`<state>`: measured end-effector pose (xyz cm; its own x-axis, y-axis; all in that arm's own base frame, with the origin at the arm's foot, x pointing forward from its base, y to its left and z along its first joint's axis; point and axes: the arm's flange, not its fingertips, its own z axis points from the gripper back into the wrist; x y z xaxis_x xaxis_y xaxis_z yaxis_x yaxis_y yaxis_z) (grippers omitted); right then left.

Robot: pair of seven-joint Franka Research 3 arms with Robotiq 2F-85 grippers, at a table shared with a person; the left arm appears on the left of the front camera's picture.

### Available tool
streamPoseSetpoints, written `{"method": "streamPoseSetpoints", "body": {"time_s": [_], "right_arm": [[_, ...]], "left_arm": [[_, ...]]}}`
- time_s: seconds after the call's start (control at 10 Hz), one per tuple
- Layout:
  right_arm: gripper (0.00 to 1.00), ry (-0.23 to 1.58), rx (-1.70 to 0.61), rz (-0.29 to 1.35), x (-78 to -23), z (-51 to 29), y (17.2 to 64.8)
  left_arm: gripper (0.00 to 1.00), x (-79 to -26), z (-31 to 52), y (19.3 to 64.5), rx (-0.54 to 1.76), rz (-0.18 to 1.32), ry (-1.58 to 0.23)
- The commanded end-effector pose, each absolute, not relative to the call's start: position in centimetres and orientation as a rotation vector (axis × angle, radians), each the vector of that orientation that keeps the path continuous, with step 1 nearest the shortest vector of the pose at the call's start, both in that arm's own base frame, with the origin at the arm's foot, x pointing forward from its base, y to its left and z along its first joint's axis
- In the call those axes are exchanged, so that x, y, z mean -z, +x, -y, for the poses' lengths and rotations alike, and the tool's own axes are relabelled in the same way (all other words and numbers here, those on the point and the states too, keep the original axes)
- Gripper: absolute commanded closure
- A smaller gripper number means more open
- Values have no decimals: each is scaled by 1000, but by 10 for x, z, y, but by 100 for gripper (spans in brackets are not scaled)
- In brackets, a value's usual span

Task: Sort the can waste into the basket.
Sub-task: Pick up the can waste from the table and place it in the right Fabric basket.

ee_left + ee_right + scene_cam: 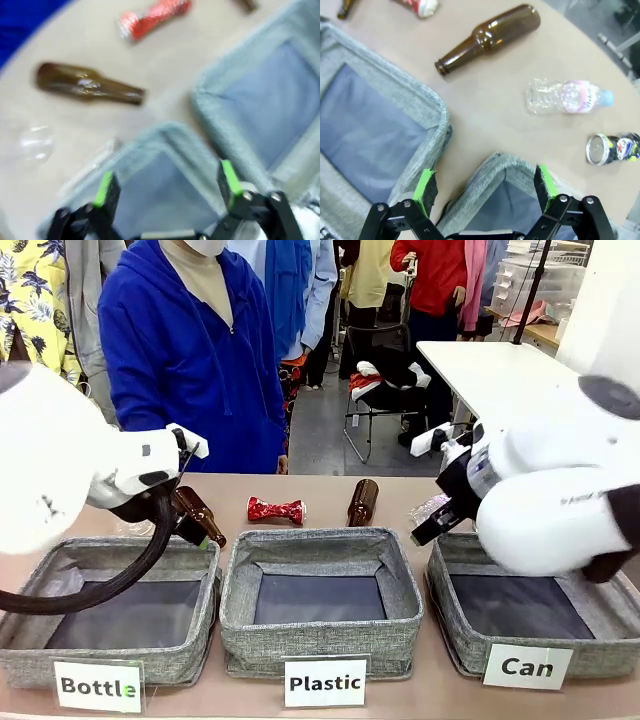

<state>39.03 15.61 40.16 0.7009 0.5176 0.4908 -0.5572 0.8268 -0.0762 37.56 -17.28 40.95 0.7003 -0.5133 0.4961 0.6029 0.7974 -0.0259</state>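
The crushed red can [275, 510] lies on the table behind the middle bin, and it also sits at the top of the left wrist view [155, 17]. In the right wrist view, a silver can [612, 148] with dark print lies on its side at the far right. The grey basket [600, 655] labelled "Can" stands at the front right. My right gripper [485, 184] hangs open over that basket's back corner [470, 200], holding nothing. My left gripper [167, 185] is open and empty above a corner of the "Bottle" bin [165, 132].
The bins labelled "Plastic" [320, 640] and "Bottle" [30, 655] stand at the front. Two brown glass bottles [362, 502] [200, 517] and a clear plastic bottle [567, 96] lie behind them. A person in a blue jacket [190, 350] stands at the far side.
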Motion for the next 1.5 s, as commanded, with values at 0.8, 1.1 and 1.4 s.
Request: {"method": "streamPoseSetpoints", "body": {"time_s": [0.8,1.1,1.4], "right_arm": [[0,936,-71,573,-476,122,285],[0,910,240,600,-450,178,265],[0,902,256,575,-456,214,269]], "left_arm": [[0,-457,-116,298,340,632,-1023],[0,-427,-186,257,7,788,-1002],[0,-433,-224,259,-38,767,-1007]]}}
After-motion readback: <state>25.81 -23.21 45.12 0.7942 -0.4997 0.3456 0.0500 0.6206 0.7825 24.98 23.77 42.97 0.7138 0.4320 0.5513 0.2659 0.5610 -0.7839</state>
